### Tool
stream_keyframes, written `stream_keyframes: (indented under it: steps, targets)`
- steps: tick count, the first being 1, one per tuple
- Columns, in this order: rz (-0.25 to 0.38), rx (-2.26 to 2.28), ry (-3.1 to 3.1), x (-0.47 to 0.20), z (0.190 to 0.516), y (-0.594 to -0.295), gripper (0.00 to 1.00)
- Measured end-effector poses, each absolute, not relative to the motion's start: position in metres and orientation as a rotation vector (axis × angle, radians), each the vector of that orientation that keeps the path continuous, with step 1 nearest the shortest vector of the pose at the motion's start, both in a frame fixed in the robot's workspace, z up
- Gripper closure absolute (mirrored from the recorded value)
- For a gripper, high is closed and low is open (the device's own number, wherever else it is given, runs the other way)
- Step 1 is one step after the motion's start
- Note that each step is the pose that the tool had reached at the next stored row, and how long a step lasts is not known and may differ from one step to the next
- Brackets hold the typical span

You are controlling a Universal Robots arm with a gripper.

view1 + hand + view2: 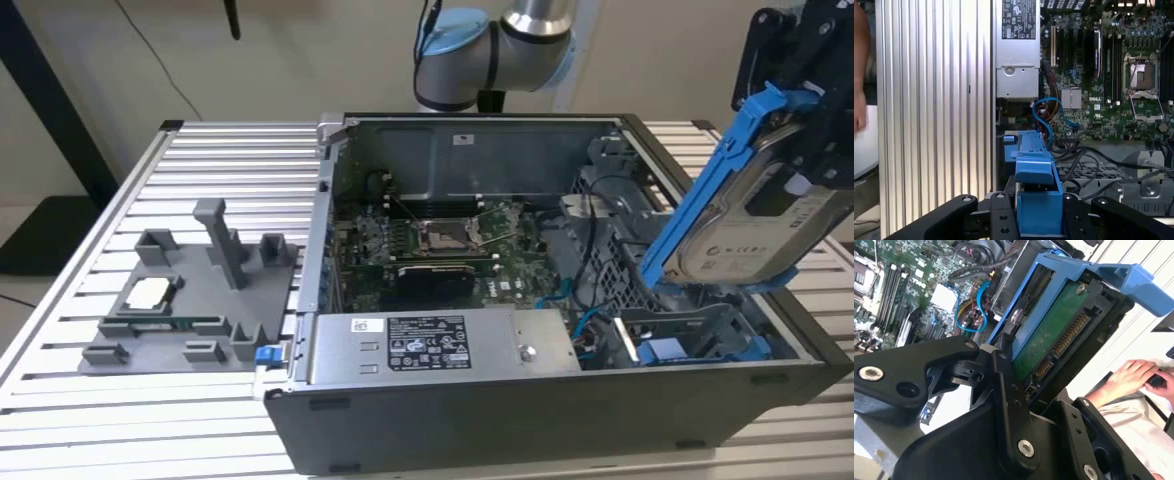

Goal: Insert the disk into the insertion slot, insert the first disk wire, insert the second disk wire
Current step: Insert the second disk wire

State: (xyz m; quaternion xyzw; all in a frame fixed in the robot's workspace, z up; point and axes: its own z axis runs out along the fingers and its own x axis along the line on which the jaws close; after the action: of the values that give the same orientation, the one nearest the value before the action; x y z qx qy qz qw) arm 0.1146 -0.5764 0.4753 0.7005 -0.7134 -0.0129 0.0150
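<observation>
My gripper [798, 165] is shut on the disk [741, 225], a silver-grey drive in a bright blue carrier. It hangs tilted above the case's corner at the exterior view's right. Just below it lies the insertion slot [683, 335], a grey bay with blue fittings, and the disk is clear of it. In the second wrist view the disk's green underside [1054, 335] sits between the black fingers [1004, 385]. The first wrist view looks along the blue carrier [1036, 185]. A blue wire [1046, 112] loops loose inside the case beside the bay.
The open computer case holds a motherboard [441, 240], a grey labelled power-supply box [441, 345] and a perforated cage [617, 250]. A grey fixture plate [187, 300] lies on the slatted table at the exterior view's left. A person's hand [1126, 380] shows at the edge of the wrist views, well away from the case.
</observation>
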Motion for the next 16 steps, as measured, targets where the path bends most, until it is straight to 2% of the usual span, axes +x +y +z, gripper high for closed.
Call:
stream_keyframes:
  steps: [16]
  targets:
    - [-0.040,2.180,-2.220,0.117,0.462,-0.577,0.67]
